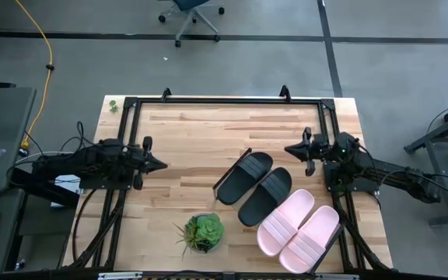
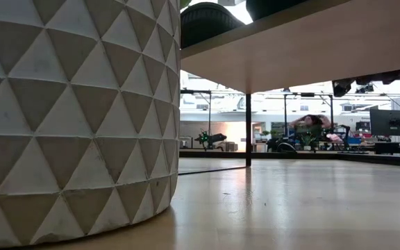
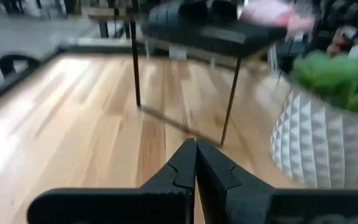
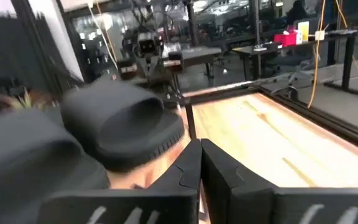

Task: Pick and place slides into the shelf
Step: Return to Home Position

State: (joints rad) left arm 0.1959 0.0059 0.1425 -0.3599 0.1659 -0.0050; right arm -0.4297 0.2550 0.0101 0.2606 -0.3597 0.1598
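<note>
All four slides sit side by side on the raised shelf point(image 1: 223, 179), which stands slantwise on thin black legs at the table's near right. The two black slides point(image 1: 253, 174) point(image 1: 266, 197) lie toward the table's middle. The two pale pink slides point(image 1: 286, 220) point(image 1: 312, 238) lie toward the near right corner. My left gripper point(image 1: 160, 165) is shut and hovers over the left half of the table, pointing right, apart from the shelf point(image 3: 229, 38). My right gripper point(image 1: 290, 148) is shut, just beyond the far end of the black slides point(image 4: 123, 124), touching nothing.
A green succulent in a white faceted pot point(image 1: 203, 232) stands at the near edge, left of the shelf, and fills the left of the low view point(image 2: 75, 118). A black frame point(image 1: 224, 99) rims the tabletop. Bare wood lies between the grippers and toward the far edge.
</note>
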